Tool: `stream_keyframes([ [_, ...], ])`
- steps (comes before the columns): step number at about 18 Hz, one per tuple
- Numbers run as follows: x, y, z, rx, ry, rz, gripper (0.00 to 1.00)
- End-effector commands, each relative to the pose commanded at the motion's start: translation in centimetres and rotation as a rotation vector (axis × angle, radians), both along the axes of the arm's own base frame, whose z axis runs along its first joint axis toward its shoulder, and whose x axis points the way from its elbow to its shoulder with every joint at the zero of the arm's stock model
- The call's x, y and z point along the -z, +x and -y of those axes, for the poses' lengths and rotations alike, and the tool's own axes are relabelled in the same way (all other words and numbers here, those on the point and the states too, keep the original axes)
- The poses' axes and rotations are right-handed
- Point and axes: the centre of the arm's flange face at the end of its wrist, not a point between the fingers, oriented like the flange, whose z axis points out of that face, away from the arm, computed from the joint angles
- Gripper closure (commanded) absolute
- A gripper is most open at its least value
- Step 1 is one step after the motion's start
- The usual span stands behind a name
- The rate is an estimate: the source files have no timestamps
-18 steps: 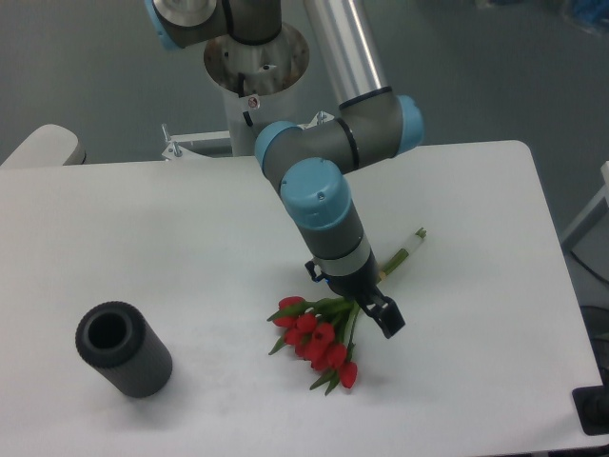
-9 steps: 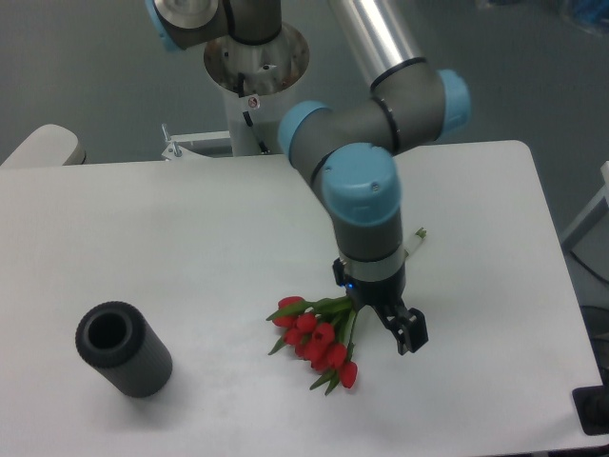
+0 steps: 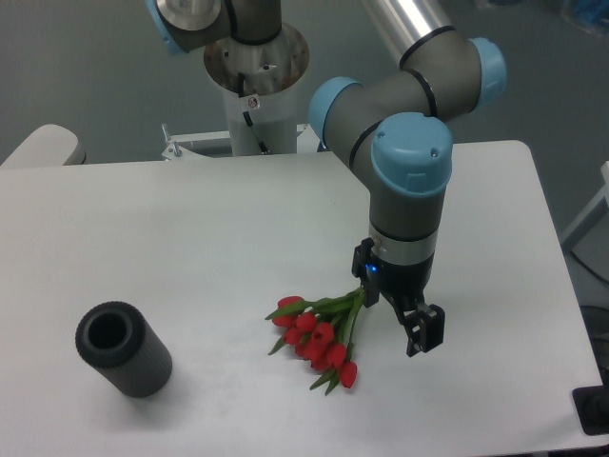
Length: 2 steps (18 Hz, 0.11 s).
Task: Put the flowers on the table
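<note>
On table [image 3: 143,238]: flowers [image 3: 319,338] | stems behind tool [image 3: 411,324] | jaws unclear

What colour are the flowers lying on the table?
Red buds with green leaves and stems: the flowers, plain in the fixed camera's view, lie on the white table.

And there are the flowers [image 3: 319,335], a bunch of red tulip buds with green leaves, lying flat on the table [image 3: 190,248]. The red heads are clustered together and fan out toward the lower left, one bud trailing lowest at the near end of the bunch. The green stems run up and to the right from the heads, and their far ends are hidden from view. The table itself is a broad white top, smooth and plain, with rounded corners, and the bunch rests right of its middle, toward the front edge.
</note>
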Motion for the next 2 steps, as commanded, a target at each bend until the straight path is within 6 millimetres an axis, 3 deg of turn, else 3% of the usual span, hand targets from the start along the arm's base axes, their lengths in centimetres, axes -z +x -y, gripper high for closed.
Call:
stream_keyframes([
  [2, -0.19, 0.14, -0.02, 0.002, 0.001, -0.001, 0.01],
])
